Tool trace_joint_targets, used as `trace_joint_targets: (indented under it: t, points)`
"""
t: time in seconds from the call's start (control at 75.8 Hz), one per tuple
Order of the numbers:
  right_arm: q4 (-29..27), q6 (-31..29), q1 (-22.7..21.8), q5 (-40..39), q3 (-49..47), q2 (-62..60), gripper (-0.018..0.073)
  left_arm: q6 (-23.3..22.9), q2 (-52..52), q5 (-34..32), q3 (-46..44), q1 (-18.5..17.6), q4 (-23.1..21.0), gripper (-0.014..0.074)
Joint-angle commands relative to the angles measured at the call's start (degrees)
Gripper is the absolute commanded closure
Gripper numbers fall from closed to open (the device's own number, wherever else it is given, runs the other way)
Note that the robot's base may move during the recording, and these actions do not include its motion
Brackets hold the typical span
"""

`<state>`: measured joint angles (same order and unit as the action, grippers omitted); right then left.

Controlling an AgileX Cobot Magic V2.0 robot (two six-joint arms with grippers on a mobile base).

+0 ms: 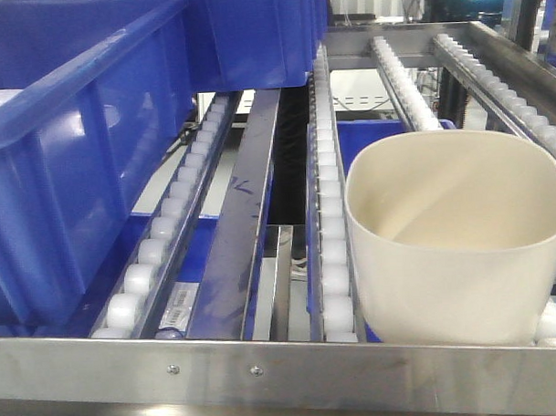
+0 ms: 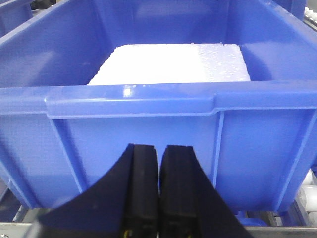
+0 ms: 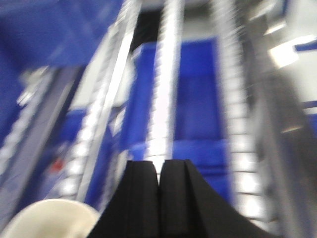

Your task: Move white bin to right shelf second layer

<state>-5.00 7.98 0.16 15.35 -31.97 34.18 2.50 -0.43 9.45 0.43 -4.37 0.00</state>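
The white bin (image 1: 457, 238) is an empty off-white tub resting on the roller lanes of the right shelf second layer (image 1: 331, 215), just behind the steel front rail (image 1: 265, 359). In the blurred right wrist view a piece of the bin's rim (image 3: 49, 218) shows at the bottom left, left of my right gripper (image 3: 159, 163), which is shut and empty above the rollers. My left gripper (image 2: 159, 148) is shut with nothing in it, close in front of the wall of a blue crate (image 2: 148, 124). Neither gripper shows in the front view.
A large blue crate (image 1: 66, 151) fills the left lane; white foam (image 2: 173, 64) lies inside it. Another blue crate (image 1: 254, 35) sits further back. A flat steel divider (image 1: 246, 218) runs between the lanes. More blue crates (image 3: 198, 99) lie on the level below.
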Motion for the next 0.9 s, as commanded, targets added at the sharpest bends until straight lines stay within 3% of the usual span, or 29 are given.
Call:
trace_joint_targets:
  t: [0.0, 0.251, 0.884]
  points:
    - [0.6, -0.4, -3.1, -4.6, 2.1, -6.0, 0.0506, -0.3, -0.8, -5.0, 2.1, -0.1, 0.0, 0.0512]
    - [0.6, -0.4, -4.8, -2.6, 7.9, -16.9, 0.0506, -0.3, -0.8, -5.0, 2.1, -0.1, 0.0, 0.0512]
    - [1.3, -0.4, -4.8, 0.1, 7.9, -17.1, 0.0506, -0.3, -0.8, -5.0, 2.1, -0.1, 0.0, 0.0512]
